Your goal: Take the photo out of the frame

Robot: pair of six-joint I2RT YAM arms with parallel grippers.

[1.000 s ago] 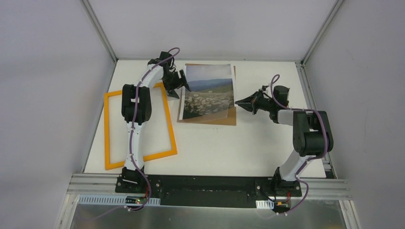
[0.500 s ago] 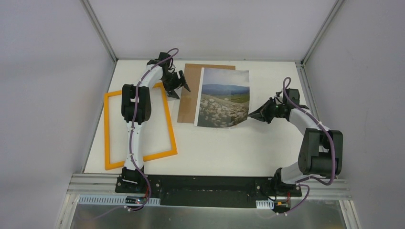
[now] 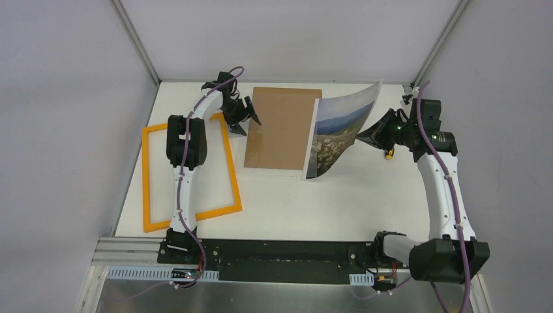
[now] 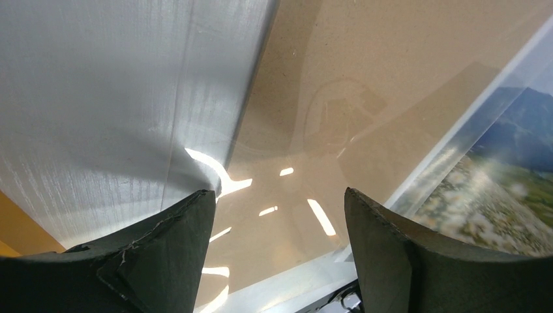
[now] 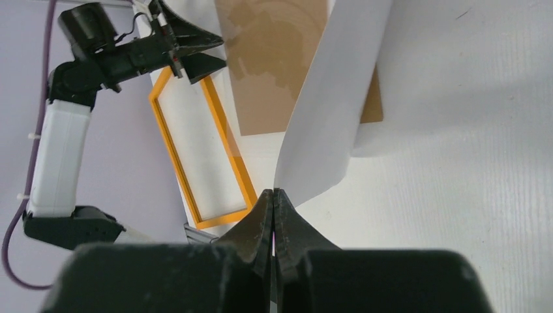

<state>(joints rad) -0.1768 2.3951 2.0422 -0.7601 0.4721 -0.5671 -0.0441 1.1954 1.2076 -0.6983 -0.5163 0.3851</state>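
The photo hangs curled in the air over the right edge of the plain brown backing board. Its lower left corner reaches down to the table. My right gripper is shut on its right edge. The right wrist view shows the jaws pinched on the photo's white back. The orange frame lies flat at the left, with bare table inside it. My left gripper is open and empty at the board's left edge. In its wrist view the fingers straddle the board.
The left arm stretches over the frame's middle. The cell walls and metal posts close in the table at the back and sides. A black base rail runs along the near edge.
My right gripper has pulled the photo to the right and up off the backing board, which is now uncovered. The photo went from flat to curled in the air. The left arm has not moved.
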